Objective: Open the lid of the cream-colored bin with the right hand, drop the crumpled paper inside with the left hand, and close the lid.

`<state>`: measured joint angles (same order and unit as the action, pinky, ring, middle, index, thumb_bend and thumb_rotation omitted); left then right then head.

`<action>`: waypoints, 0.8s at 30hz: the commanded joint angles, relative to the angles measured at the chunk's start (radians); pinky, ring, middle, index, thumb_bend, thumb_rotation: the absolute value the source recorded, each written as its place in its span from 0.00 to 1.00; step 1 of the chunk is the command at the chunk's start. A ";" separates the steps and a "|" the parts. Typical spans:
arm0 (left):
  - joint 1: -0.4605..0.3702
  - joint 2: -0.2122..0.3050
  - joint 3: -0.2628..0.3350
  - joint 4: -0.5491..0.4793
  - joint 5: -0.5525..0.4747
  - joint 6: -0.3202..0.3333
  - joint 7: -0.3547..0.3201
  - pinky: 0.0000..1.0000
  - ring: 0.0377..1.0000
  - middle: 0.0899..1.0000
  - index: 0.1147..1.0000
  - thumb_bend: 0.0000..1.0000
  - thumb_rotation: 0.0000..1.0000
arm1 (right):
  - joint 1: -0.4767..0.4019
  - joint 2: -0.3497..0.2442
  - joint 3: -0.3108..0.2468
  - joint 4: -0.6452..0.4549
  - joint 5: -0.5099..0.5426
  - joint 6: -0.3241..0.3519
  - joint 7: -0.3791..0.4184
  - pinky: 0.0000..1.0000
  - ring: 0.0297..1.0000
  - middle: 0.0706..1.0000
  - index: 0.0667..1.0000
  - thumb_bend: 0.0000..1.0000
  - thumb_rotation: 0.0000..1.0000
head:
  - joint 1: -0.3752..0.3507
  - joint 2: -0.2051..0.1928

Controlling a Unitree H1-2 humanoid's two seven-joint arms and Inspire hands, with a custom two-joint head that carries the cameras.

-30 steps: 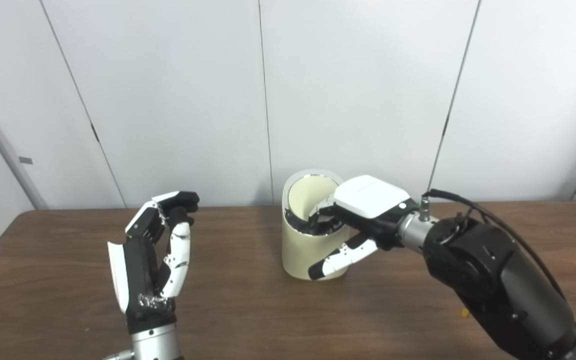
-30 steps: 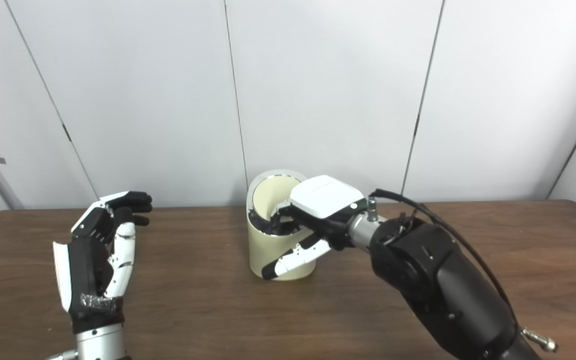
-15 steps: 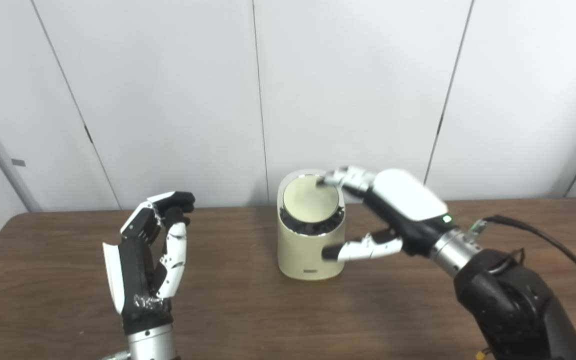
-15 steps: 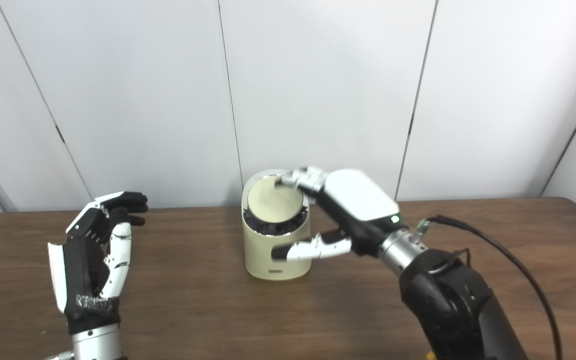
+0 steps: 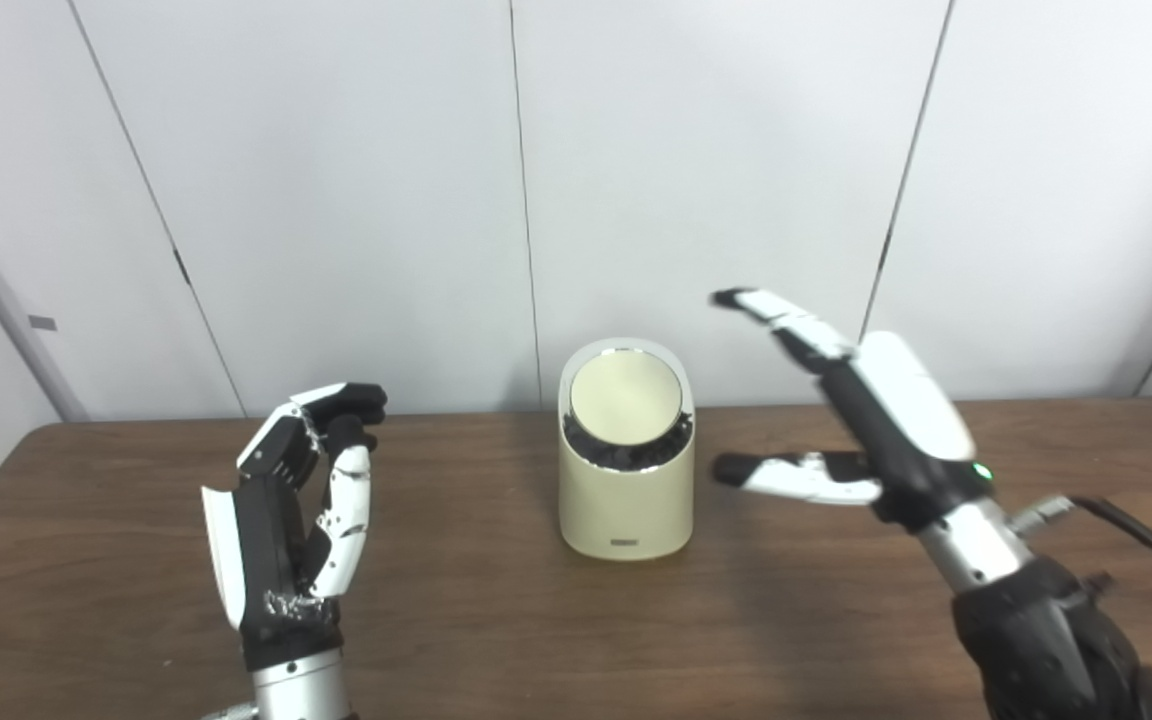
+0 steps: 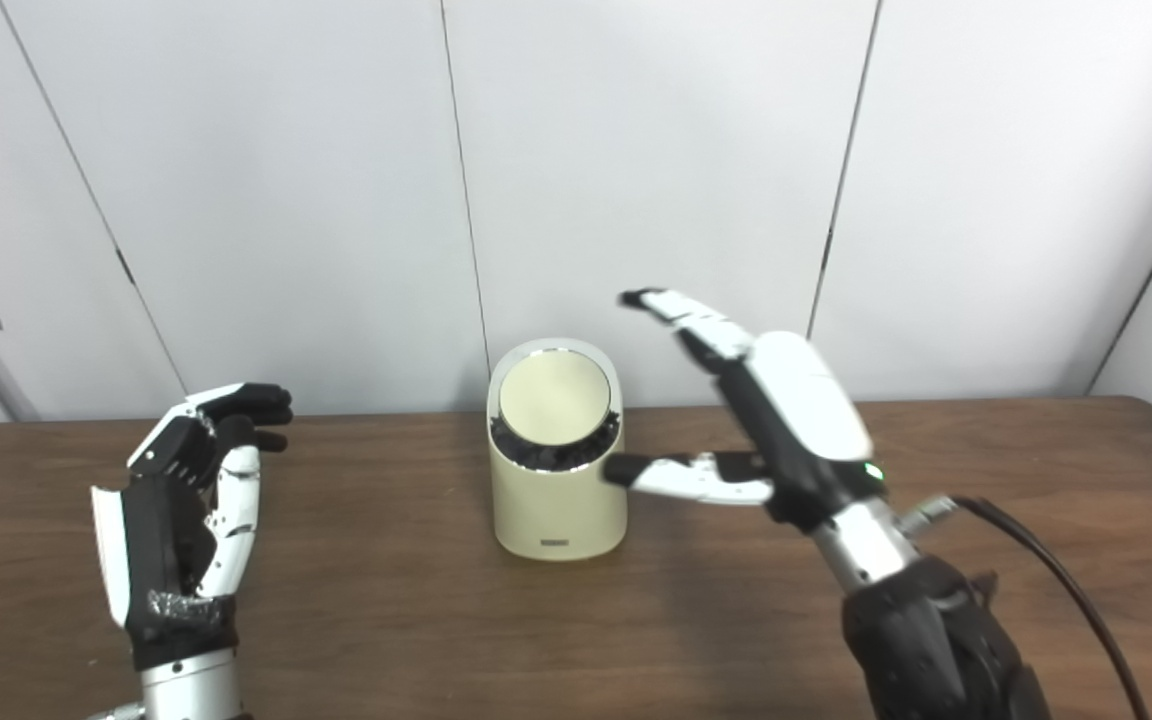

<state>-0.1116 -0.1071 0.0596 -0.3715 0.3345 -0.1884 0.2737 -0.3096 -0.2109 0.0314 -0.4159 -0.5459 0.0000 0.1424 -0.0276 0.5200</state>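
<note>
The cream-colored bin (image 5: pixel 624 500) stands upright at the table's middle, near the back wall. Its round lid (image 5: pixel 626 398) lies shut, tilted toward me inside a chrome rim. To the right of the bin my right hand (image 5: pixel 861 420) is raised and open, its fingers stretched up and left, its thumb pointing at the bin without touching it. My left hand (image 5: pixel 291 510) stands upright at the left, fingers curled loosely at the top and holding nothing. No crumpled paper shows in either view.
The brown wooden table (image 5: pixel 496 620) runs across the whole view. White wall panels (image 5: pixel 336 200) rise right behind the bin. A black cable (image 5: pixel 1136 535) trails from my right forearm over the table's right side.
The lid went from open to shut. My right hand left the bin's mouth, lifted off the rim and drew back to the right, spreading open. The left hand stayed put.
</note>
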 commanded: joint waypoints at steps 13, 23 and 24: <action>0.003 0.032 0.025 -0.067 -0.058 -0.010 -0.024 0.52 0.59 0.59 0.55 0.30 0.59 | 0.176 0.179 -0.103 0.034 0.386 -0.366 -0.270 0.74 0.79 0.77 0.74 0.26 0.57 | -0.004 -0.001; 0.023 0.055 0.042 -0.085 -0.058 0.011 -0.048 0.50 0.58 0.58 0.55 0.26 0.43 | 0.208 0.237 -0.125 0.025 0.416 -0.353 -0.305 0.64 0.71 0.71 0.65 0.26 0.31 | -0.006 0.011; 0.023 0.058 0.043 -0.085 -0.060 0.011 -0.051 0.50 0.58 0.58 0.55 0.26 0.42 | 0.208 0.238 -0.125 0.022 0.411 -0.348 -0.307 0.63 0.71 0.71 0.66 0.26 0.30 | -0.008 0.010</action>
<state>-0.0733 -0.0552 0.1039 -0.4248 0.2720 -0.1700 0.2283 -0.0751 0.0206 -0.0886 -0.3543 -0.1277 -0.3314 -0.1566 -0.0353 0.5292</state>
